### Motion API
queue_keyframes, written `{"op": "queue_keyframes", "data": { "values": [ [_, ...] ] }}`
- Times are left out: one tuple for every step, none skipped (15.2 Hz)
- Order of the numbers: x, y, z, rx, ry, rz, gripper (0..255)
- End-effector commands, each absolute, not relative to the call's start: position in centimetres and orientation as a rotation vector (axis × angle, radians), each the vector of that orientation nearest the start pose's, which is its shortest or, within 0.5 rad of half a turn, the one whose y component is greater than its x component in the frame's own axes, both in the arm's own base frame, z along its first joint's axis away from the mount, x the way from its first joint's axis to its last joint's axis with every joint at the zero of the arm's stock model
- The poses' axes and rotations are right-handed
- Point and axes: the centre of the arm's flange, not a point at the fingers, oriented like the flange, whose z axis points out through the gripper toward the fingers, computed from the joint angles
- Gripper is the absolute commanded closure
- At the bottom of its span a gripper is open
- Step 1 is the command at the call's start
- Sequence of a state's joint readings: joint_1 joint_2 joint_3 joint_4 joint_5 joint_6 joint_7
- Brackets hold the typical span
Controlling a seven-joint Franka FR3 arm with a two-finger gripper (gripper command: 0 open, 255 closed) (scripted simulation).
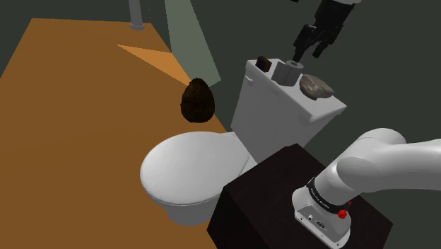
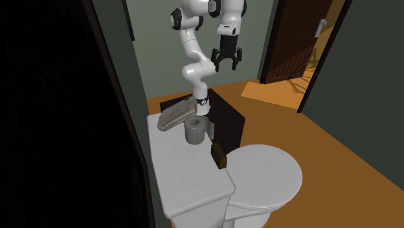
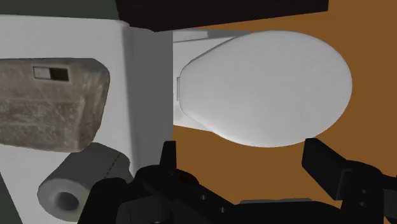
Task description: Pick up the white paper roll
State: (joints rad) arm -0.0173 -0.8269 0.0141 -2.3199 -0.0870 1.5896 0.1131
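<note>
Centre wide-open gripper [image 1: 311, 48] over upright grey paper roll [image 1: 288, 71] on tank lid [image 1: 323, 107]; lower straight, close across its sides. Steer clear of rough grey block [image 1: 316, 86] just beside.

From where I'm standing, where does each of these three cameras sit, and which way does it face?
Shoulder view: beside and behind the stand, looking down on the toilet tank; arm and gripper show.
Second exterior view: beyond the tank's other end, facing the arm; arm, gripper and stand show.
Wrist view: on the arm's tip, looking down past the open gripper at tank and toilet lid.
Shared: all three show the grey paper roll on the tank.
</note>
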Motion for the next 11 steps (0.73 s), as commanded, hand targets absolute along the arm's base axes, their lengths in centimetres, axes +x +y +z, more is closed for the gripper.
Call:
{"op": "queue_keyframes", "data": {
  "values": [
    [29.8, -0.8, 62.2, -3.223, 0.198, -0.164, 0],
    [30.4, -2.0, 61.9, -3.219, 0.199, -0.167, 0],
    [31.1, -3.1, 61.5, -3.215, 0.199, -0.170, 0],
    [31.8, -4.2, 61.1, -3.211, 0.200, -0.172, 0],
    [32.5, -5.3, 60.7, -3.206, 0.200, -0.175, 0],
    [33.1, -6.4, 60.3, -3.202, 0.201, -0.178, 0],
    [33.8, -7.5, 59.9, -3.198, 0.201, -0.180, 0],
    [34.5, -8.6, 59.6, -3.193, 0.202, -0.183, 0],
    [35.2, -9.7, 59.2, -3.189, 0.202, -0.186, 0],
    [35.9, -10.8, 58.8, -3.185, 0.203, -0.188, 0],
    [36.5, -11.9, 58.4, -3.180, 0.203, -0.191, 0]
  ]
}}
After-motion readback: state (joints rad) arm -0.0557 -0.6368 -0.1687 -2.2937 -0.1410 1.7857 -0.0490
